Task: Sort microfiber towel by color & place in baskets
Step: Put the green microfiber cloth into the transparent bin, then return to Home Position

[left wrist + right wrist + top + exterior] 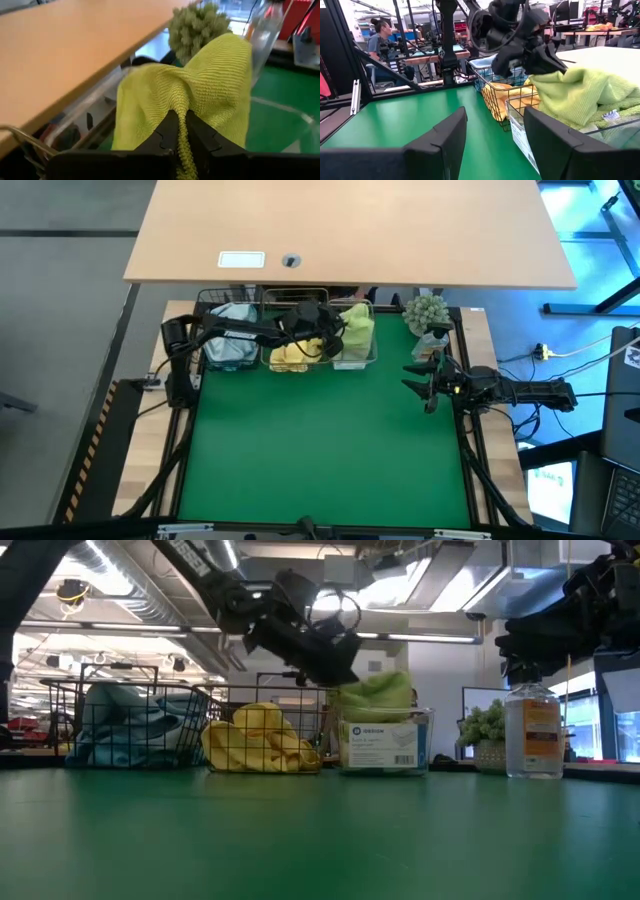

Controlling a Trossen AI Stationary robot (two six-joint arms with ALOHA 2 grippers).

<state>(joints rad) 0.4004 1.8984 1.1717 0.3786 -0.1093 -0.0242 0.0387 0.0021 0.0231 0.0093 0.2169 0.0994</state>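
Observation:
A pale green microfiber towel (pixel 210 85) is bunched over the clear plastic basket (pixel 358 360) at the table's far edge, on top of more green cloth (pixel 615 117). My left gripper (pixel 335 330) reaches in from the left and is shut on it. The silver wire basket (pixel 293 360) in the middle holds a yellow towel (pixel 258 740). The black wire basket (pixel 228 345) on the left holds blue-grey towels (pixel 130 725). My right gripper (pixel 418 378) waits open over the table's right side, touching nothing. My left gripper pinches a raised ridge of the green towel (pixel 181 102) between its two fingers (pixel 200 132); how many layers are bunched there I cannot tell. The fingers slant down from the table's left (pixel 340 675). The towel's held part is raised, and the rest drapes onto the clear basket's contents (pixel 580 95).
A small potted plant (pixel 428 315) and a clear bottle (pixel 530 730) stand at the far right corner, close to the clear basket. A light wooden desk (pixel 350 230) lies beyond the far edge. The green mat (pixel 320 450) stretches toward the near edge. A person (pixel 380 37) sits in the room behind.

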